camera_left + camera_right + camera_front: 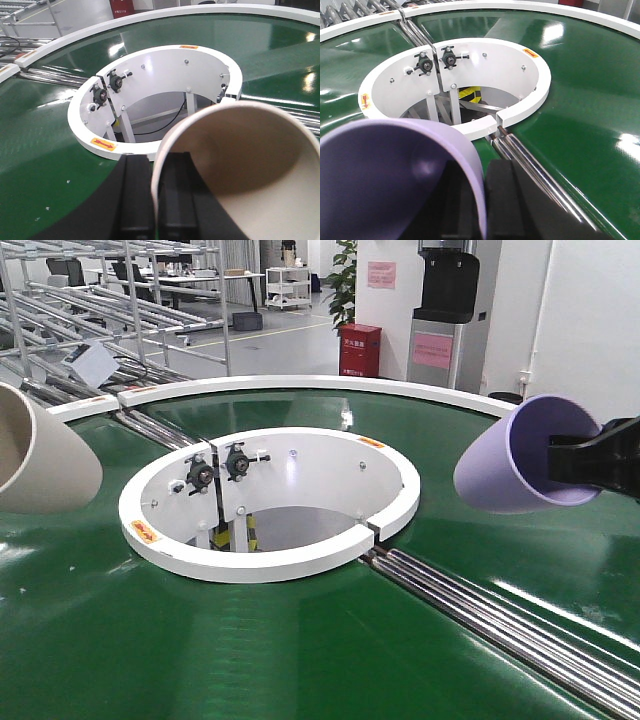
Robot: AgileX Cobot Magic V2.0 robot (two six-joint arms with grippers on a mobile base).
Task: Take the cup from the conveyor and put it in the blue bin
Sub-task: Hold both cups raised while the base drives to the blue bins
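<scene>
Currently I hold: cream cup in clenched left jaws, purple cup in clenched right jaws — both above the conveyor, blue bin unseen. Risk: rim-only pinch — a cup may swing loose.

Metal racks, a red cabinet, grey floor

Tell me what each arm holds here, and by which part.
Left gripper: cream cup, by its rim, fingers astride the wall. Right gripper: purple cup, same hold.
</scene>
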